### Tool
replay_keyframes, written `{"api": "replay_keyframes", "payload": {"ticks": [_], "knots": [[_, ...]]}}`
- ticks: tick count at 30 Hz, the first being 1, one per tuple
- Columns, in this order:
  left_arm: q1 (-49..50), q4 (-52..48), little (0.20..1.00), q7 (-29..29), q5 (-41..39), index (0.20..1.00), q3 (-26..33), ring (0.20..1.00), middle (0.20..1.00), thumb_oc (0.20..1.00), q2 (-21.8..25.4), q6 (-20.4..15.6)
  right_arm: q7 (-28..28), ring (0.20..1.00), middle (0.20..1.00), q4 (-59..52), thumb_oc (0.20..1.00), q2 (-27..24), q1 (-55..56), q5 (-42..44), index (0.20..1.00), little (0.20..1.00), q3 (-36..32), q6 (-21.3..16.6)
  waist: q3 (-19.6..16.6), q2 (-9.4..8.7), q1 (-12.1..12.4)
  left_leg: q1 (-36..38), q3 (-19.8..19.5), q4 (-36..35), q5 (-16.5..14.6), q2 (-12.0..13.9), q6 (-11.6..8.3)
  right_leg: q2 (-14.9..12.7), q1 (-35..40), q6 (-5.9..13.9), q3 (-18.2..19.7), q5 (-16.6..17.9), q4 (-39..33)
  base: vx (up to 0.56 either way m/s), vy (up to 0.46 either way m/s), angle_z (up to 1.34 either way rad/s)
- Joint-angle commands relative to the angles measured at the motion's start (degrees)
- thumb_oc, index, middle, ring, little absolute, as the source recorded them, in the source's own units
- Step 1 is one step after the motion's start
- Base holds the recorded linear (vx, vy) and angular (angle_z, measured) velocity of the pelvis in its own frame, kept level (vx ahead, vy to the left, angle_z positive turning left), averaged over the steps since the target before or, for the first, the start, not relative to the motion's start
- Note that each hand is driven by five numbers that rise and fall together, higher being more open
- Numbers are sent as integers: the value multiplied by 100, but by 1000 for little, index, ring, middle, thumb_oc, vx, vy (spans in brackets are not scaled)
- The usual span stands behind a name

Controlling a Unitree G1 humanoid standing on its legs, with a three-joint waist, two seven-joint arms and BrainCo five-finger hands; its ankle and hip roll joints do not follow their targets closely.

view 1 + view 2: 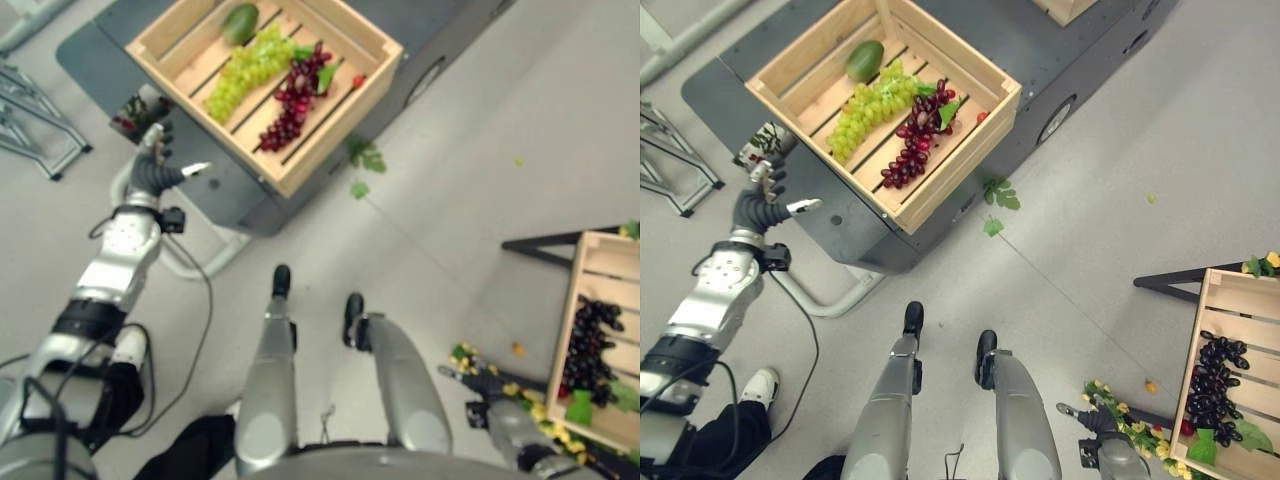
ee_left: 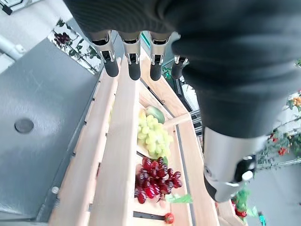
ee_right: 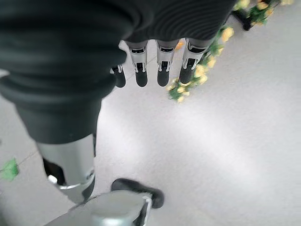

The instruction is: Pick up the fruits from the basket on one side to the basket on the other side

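The long green grape bunch (image 1: 243, 70) lies lengthwise along the slats of the pale wooden slatted crate (image 1: 335, 140), the empty left hand (image 1: 156, 165), fingers relaxed, beside its corner.

A lab-like test space: bare grey floor (image 1: 440, 200), metal stand legs (image 1: 30, 130), fruit crate (image 1: 265, 80) on a grey platform (image 1: 215, 190).

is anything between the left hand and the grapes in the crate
Only the crate's near wall. The left hand hangs open just outside that side, so it must rise over the rim to reach the green grapes and red grapes. Nothing lies on top of them.
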Motion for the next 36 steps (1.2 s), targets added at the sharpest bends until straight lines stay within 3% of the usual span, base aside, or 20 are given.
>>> {"api": "replay_keyframes", "payload": {"ticks": [1,7,8,11,15,18,22,27,28,29,30,31,32,34,35,36], "knots": [[-251,-257,1000,38,-23,1000,418,1000,1000,1000,136,-167,-64,1000,1000,-61,1000,-43,221,-43,1000,1000,18,30,44,-347,156,-819,275,-611,-367,-242,631,237,1253,1077,-38,1180,-2554,85,-50,-19],[-181,-404,1000,41,-14,1000,453,1000,1000,1000,186,-171,-109,1000,1000,-12,1000,44,284,-8,1000,1000,7,7,28,-455,313,-952,419,-830,-201,-18,588,168,1557,1081,-60,1073,-2664,104,-1,-5],[-6,-515,1000,32,-4,1000,562,1000,1000,1000,219,-162,-119,1000,1000,28,1000,96,266,-9,1000,1000,31,11,-144,-317,401,-133,209,-1527,-13,94,625,322,1544,1096,-36,956,-2591,157,141,-13],[99,-559,1000,62,27,1000,625,1000,1000,1000,232,-170,-116,1000,1000,12,1000,109,206,-18,1000,1000,42,19,-286,-217,405,139,203,-1689,95,221,541,352,1518,1087,-56,854,-2522,81,129,-70],[246,-589,1000,49,2,1000,711,1000,1000,1000,256,-208,-100,1000,1000,15,1000,144,124,-48,1000,1000,44,54,-474,-116,418,408,245,-1800,44,194,574,258,1569,1145,-36,809,-2513,106,213,-2],[317,-673,1000,47,-75,1000,716,1000,1000,1000,239,-233,-97,1000,1000,-12,1000,194,105,-47,1000,1000,15,80,-597,-101,419,549,330,-1714,-100,134,644,83,1651,1215,-24,751,-2444,124,221,2],[551,-961,1000,-46,-29,1000,787,1000,1000,1000,211,-241,-77,1000,1000,-26,1000,213,85,3,1000,1000,-188,116,-723,-107,362,667,424,-1276,-616,-134,801,-324,1786,1405,44,748,-2300,127,243,0],[451,-1024,1000,-17,-12,1000,717,1000,1000,1000,287,-238,-87,1000,1000,-79,1000,234,45,61,1000,1000,-235,118,-755,-123,329,815,407,-1152,-891,-241,917,-453,1644,1543,112,829,-1789,73,150,-3],[451,-1033,1000,-24,-5,1000,715,1000,1000,1000,301,-227,-80,1000,1000,-93,1000,253,47,63,1000,1000,-252,124,-744,-117,316,934,419,-1160,-960,-236,964,-513,1549,1640,99,944,-1436,38,189,-4],[420,-1054,1000,-9,-14,1000,729,1000,1000,1000,315,-226,-75,1000,1000,-145,1000,244,-12,59,1000,1000,-264,130,-598,-12,197,1179,424,-1182,-1047,-185,1050,-594,1109,1768,233,1489,-670,35,187,-9],[410,-1048,1000,-9,-14,1000,728,1000,1000,1000,312,-228,-75,1000,1000,-145,1000,240,-18,60,1000,1000,-267,131,-585,-16,204,1185,435,-1180,-1052,-189,1052,-600,1097,1773,246,1475,-638,47,238,-24],[326,-927,1000,24,-4,1000,694,1000,1000,1000,281,-259,-87,1000,1000,-207,1000,217,-48,47,1000,1000,-219,123,-462,62,84,1257,474,-1163,-1134,-199,1054,-463,687,1697,259,1444,-778,78,127,-18],[304,-912,1000,10,-7,1000,657,1000,1000,1000,245,-263,-89,1000,1000,-203,1000,212,-38,62,1000,1000,-221,112,-505,9,35,1304,474,-1248,-1114,-298,1057,-340,622,1618,222,1404,-1170,163,116,9],[271,-858,1000,44,-24,1000,621,1000,1000,1000,173,-294,-111,1000,1000,-165,1000,207,-6,49,1000,1000,-200,110,-574,-111,-93,1467,388,-1507,-1168,-453,1054,-340,471,1551,226,1606,-2249,197,-23,27],[275,-852,1000,44,-25,1000,617,1000,1000,1000,173,-299,-111,1000,1000,-164,1000,208,1,48,1000,1000,-196,109,-578,-96,-103,1499,370,-1529,-1183,-440,1052,-325,534,1550,207,1624,-2329,197,-78,7],[277,-850,1000,59,-120,1000,602,1000,1000,1000,197,-329,-96,1000,1000,-153,1000,201,120,9,1000,1000,-211,113,-629,-142,-185,1527,280,-1532,-1261,-493,1024,-445,544,1602,459,1854,-2691,143,-107,28]]}}
